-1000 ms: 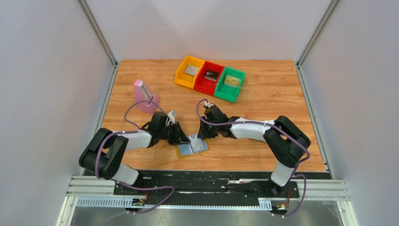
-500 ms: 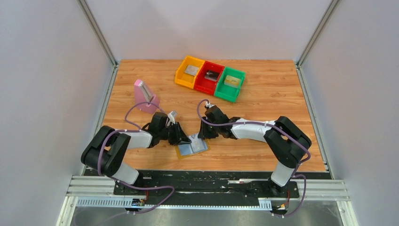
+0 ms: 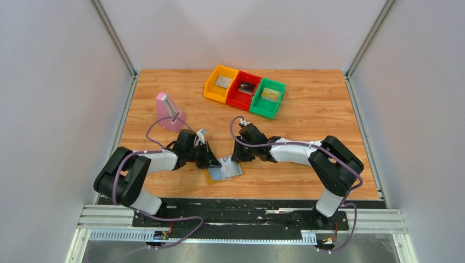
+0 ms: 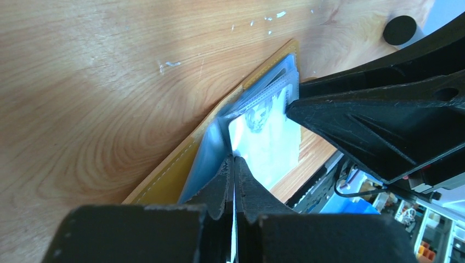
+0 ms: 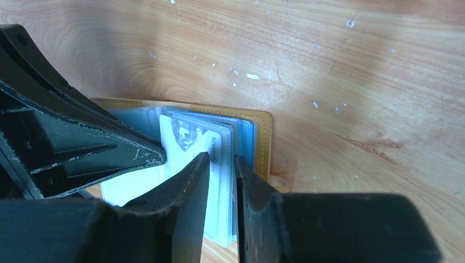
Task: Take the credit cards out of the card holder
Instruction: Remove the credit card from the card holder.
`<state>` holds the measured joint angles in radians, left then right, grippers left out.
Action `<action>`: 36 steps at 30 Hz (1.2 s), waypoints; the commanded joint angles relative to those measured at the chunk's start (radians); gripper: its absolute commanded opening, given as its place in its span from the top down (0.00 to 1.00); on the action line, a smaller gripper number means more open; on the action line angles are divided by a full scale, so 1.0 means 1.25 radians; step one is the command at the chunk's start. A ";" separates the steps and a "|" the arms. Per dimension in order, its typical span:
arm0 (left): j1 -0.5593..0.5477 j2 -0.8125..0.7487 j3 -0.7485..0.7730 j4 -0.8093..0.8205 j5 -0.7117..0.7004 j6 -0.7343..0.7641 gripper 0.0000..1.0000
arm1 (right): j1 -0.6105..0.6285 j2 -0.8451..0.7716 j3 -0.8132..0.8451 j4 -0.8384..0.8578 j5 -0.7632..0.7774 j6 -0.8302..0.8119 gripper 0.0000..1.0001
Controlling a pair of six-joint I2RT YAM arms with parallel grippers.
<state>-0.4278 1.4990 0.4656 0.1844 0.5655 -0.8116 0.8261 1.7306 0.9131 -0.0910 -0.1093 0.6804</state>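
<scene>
The card holder (image 3: pixel 224 170) lies open on the table near the front, mustard-tan outside and light blue inside. My left gripper (image 3: pixel 211 160) is at its left edge, and my right gripper (image 3: pixel 237 155) is at its right edge. In the left wrist view the left gripper (image 4: pixel 234 160) is shut on the edge of a pale card (image 4: pixel 266 139) that sticks out of the holder (image 4: pixel 164 178). In the right wrist view the right gripper (image 5: pixel 222 160) is part open around the edge of the holder's clear sleeves beside the tan edge (image 5: pixel 265 137), and the pale card (image 5: pixel 183 137) is visible.
A yellow bin (image 3: pixel 210 87), a red bin (image 3: pixel 236 98) and a green bin (image 3: pixel 262 112) stand at the back. They hold a silver-grey card (image 3: pixel 223 81), a dark card (image 3: pixel 247 87) and a golden card (image 3: pixel 269 93). A pink block (image 3: pixel 167 111) stands at the left.
The left arm's elbow has shifted slightly. Both grippers and the card holder stay where they were.
</scene>
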 commanded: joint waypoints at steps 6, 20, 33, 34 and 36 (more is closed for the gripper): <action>0.016 -0.039 0.014 -0.112 -0.048 0.079 1.00 | 0.001 -0.016 -0.020 -0.063 0.025 -0.006 0.75; 0.029 -0.066 0.023 -0.116 -0.003 0.076 1.00 | 0.016 -0.097 0.030 -0.092 -0.023 -0.008 0.73; 0.029 -0.096 0.020 -0.135 -0.018 0.072 0.82 | 0.028 -0.003 0.044 0.016 -0.115 0.017 0.75; 0.029 -0.100 0.019 -0.136 -0.020 0.072 0.80 | 0.028 0.006 0.041 0.019 -0.113 0.019 0.75; 0.029 -0.106 0.016 -0.141 -0.026 0.071 0.76 | 0.028 0.022 0.035 0.022 -0.103 0.022 0.76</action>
<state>-0.3969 1.4067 0.4728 0.0166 0.5499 -0.7444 0.8562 1.7184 0.9379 -0.1192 -0.2295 0.6880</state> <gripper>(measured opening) 0.208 0.246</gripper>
